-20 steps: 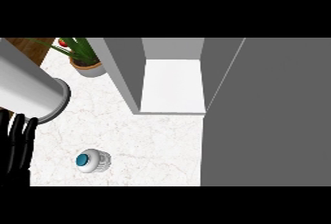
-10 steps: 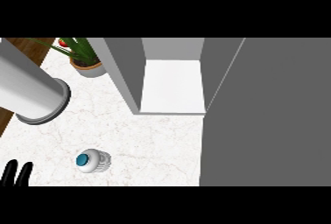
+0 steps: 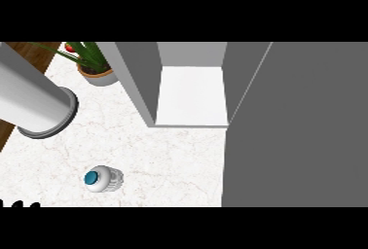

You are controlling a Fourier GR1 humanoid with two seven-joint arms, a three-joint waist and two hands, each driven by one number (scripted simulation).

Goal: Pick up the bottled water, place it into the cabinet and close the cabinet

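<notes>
Standing bottled water (image 3: 103, 178) above-right of fingertips (image 3: 16, 204)

Single head view, steeply downward, near — counter (image 3: 173, 151) below, open cabinet (image 3: 191, 92) ahead

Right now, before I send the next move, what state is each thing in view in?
Bottled water: standing upright on the counter, teal cap on, not held.
Cabinet: open, white shelf bare.
Cabinet door: swung open toward the view.
Potted plant: upright at the counter's back left.
Left hand: only fingertips at the lower left edge, holding nothing visible.
Right hand: not in view.
</notes>
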